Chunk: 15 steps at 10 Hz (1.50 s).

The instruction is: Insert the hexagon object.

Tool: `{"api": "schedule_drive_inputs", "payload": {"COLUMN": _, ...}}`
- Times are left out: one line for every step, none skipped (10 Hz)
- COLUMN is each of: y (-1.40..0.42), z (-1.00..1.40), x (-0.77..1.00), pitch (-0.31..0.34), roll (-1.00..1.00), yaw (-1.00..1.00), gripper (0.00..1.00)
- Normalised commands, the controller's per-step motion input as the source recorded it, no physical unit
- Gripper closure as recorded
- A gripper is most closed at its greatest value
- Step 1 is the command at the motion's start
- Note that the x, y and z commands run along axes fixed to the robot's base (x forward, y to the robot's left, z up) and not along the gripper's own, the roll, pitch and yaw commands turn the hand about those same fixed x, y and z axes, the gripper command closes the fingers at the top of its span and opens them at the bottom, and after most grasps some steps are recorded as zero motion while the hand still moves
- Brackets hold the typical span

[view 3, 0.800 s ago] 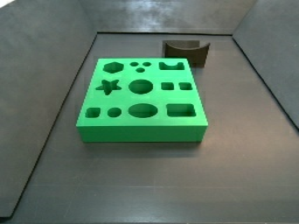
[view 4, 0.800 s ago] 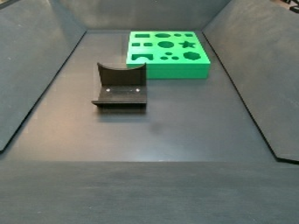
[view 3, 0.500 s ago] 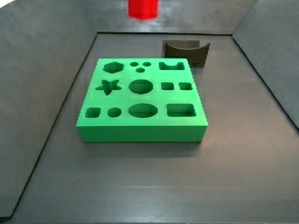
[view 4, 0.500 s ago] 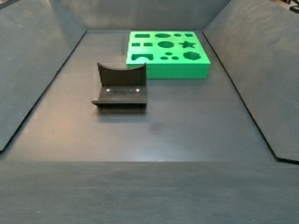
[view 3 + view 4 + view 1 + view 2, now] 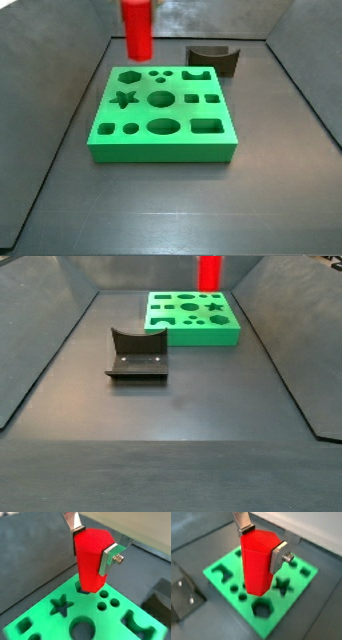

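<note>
Hand: the hand [image 5: 92,546] is gripping the red hexagon peg [image 5: 90,559] up in the air over the green block [image 5: 60,624]. One silver finger [image 5: 73,522] is pressing one side of the peg and the other finger [image 5: 109,558] is pressing the opposite side. Both wrist views are showing this [image 5: 260,544].

Red hexagon peg: it is standing straight up and hanging above the block's far edge in a side view [image 5: 138,28]. It is not sitting in any hole. Only its lower part is showing in another side view [image 5: 210,270].

Green block: it is lying flat on the dark surface [image 5: 174,426]. Its top is showing many holes, such as a star hole [image 5: 124,99] and a hexagon hole [image 5: 128,76].

Fixture: the dark fixture [image 5: 136,354] is standing on the surface, close to the block.
</note>
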Motion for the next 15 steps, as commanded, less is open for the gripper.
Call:
{"api": "schedule_drive_inputs", "payload": {"y": 0.39, "z": -0.54, "x": -0.56, "pitch": -0.269, "roll": -0.20, "yaw": 0.05, "gripper": 1.00}}
{"api": "schedule_drive_inputs", "payload": {"y": 0.21, "z": -0.34, "x": -0.26, "pitch": -0.180, "roll": -0.35, "yaw": 0.08, "gripper": 1.00}}
{"api": "schedule_drive_inputs", "payload": {"y": 0.00, "z": -0.16, "x": -0.06, "pitch": -0.076, "roll": -0.30, "yaw": 0.07, "gripper": 1.00}}
{"api": "schedule_drive_inputs", "payload": {"y": 0.00, "z": -0.25, "x": 0.00, "pitch": -0.056, "roll": -0.33, "yaw": 0.02, "gripper": 1.00}}
{"api": "schedule_drive_inputs", "payload": {"y": -0.03, "z": -0.31, "x": 0.00, "pitch": -0.030, "roll": -0.30, "yaw": 0.00, "gripper": 1.00}}
{"api": "schedule_drive_inputs", "payload": {"y": 0.00, "z": -0.39, "x": 0.00, "pitch": -0.041, "roll": -0.23, "yaw": 0.00, "gripper": 1.00}}
{"api": "schedule_drive_inputs", "payload": {"y": 0.00, "z": -0.49, "x": -0.02, "pitch": -0.060, "roll": -0.23, "yaw": 0.00, "gripper": 1.00}}
{"api": "schedule_drive_inputs", "payload": {"y": 0.00, "z": -0.51, "x": 0.00, "pitch": -0.040, "roll": -0.20, "yaw": 0.00, "gripper": 1.00}}
{"api": "schedule_drive_inputs", "payload": {"y": 0.04, "z": -0.72, "x": 0.00, "pitch": -0.043, "roll": -0.10, "yaw": 0.00, "gripper": 1.00}}
{"api": "schedule_drive_inputs", "payload": {"y": 0.23, "z": -0.87, "x": -0.48, "pitch": -0.114, "roll": 0.00, "yaw": 0.00, "gripper": 1.00}}
{"api": "schedule_drive_inputs", "payload": {"y": 0.20, "z": -0.79, "x": -0.56, "pitch": -0.114, "roll": -0.05, "yaw": 0.00, "gripper": 1.00}}
{"api": "schedule_drive_inputs", "payload": {"y": 0.02, "z": -0.86, "x": -0.20, "pitch": -0.091, "roll": -0.12, "yaw": 0.00, "gripper": 1.00}}
{"api": "schedule_drive_inputs", "payload": {"y": 0.00, "z": -1.00, "x": -0.01, "pitch": -0.067, "roll": -0.01, "yaw": 0.00, "gripper": 1.00}}
{"api": "schedule_drive_inputs", "payload": {"y": 0.03, "z": -1.00, "x": 0.03, "pitch": -0.051, "roll": 0.00, "yaw": 0.06, "gripper": 1.00}}
{"api": "schedule_drive_inputs", "payload": {"y": 0.00, "z": -1.00, "x": 0.28, "pitch": -0.011, "roll": 0.00, "yaw": 0.11, "gripper": 1.00}}
